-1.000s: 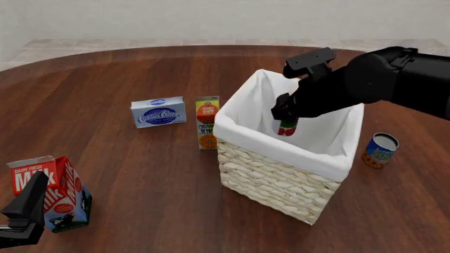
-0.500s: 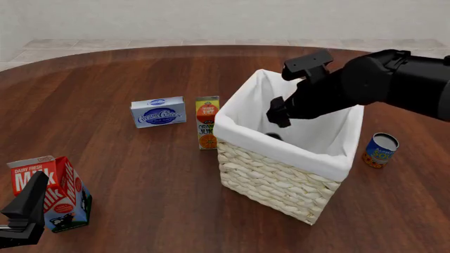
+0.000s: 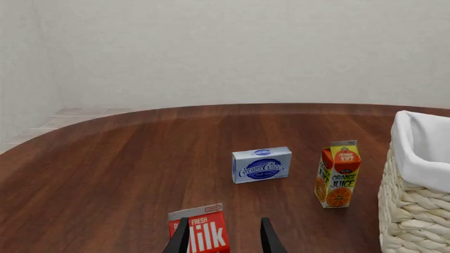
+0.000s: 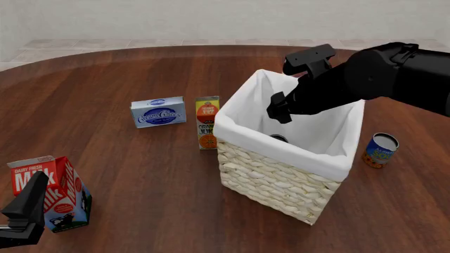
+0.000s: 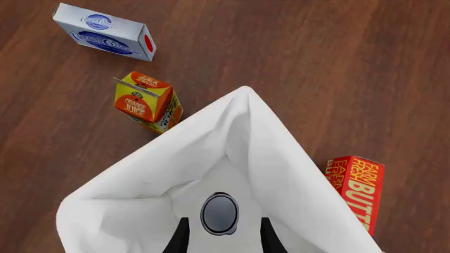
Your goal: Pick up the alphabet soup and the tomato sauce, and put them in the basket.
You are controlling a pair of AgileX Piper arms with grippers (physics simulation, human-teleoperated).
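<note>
The tomato sauce, a small round grey-topped can (image 5: 219, 213), stands on the floor of the large square pale wicker basket with white cloth lining (image 4: 281, 182). Directly above it hangs the right gripper (image 5: 220, 237), jaws wide and empty. The blue-labelled alphabet soup can (image 4: 380, 149) stands on the brown wooden counter (image 4: 140, 174) beside the basket. The left gripper's (image 3: 223, 240) jaws are parted, holding nothing.

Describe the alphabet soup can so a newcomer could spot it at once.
Find the big wicker basket with the white cloth lining, right of the table's middle in the front view. Just beyond its right side, alone on the bare wood, stands the alphabet soup. It is a small round can with a blue label and a silver-grey top; the other things standing on the table are boxes or cartons.
</note>
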